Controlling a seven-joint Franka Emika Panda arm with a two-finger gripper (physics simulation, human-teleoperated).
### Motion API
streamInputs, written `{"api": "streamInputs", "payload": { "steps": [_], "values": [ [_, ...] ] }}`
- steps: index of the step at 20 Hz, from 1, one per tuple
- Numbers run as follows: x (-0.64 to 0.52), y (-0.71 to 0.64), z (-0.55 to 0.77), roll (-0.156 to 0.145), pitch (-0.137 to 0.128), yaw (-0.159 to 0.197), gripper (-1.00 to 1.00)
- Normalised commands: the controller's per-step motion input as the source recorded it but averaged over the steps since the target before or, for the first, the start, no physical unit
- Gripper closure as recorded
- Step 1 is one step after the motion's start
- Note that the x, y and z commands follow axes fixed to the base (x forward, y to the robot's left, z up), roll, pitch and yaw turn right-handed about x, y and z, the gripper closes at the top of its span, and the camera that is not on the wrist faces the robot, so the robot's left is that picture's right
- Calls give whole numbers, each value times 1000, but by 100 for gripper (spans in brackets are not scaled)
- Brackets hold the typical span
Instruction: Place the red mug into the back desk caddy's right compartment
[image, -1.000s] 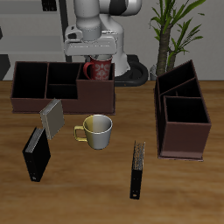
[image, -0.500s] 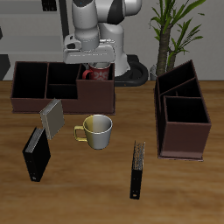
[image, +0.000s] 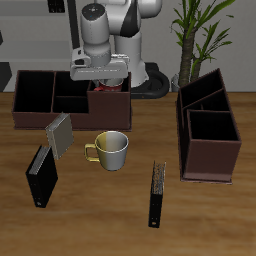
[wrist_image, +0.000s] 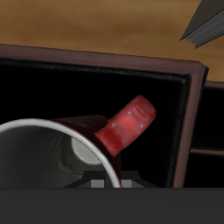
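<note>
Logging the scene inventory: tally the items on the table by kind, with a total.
Mugs: 2, the red mug and the grey mug.
Caddies: 2, the back desk caddy and the end-on caddy.
Books: 3.
Total: 7.

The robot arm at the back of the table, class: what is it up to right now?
The gripper hangs low over the back desk caddy, lowering the red mug into the right compartment. In the wrist view the mug's white rim and red handle lie inside the dark walls. The fingers grip it by the rim. The pale mug with a yellow handle stands untouched nearer the table's front edge.
</note>
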Motion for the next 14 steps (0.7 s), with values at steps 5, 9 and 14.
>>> {"api": "streamInputs", "payload": {
  "steps": [5, 9, 14],
  "values": [
    [38, -56, -10, 12, 19, -13, -100],
    [-39, 25, 127, 22, -23, -11, -100],
    [3, 86, 118, 25, -22, -1, -100]
  ]
}}
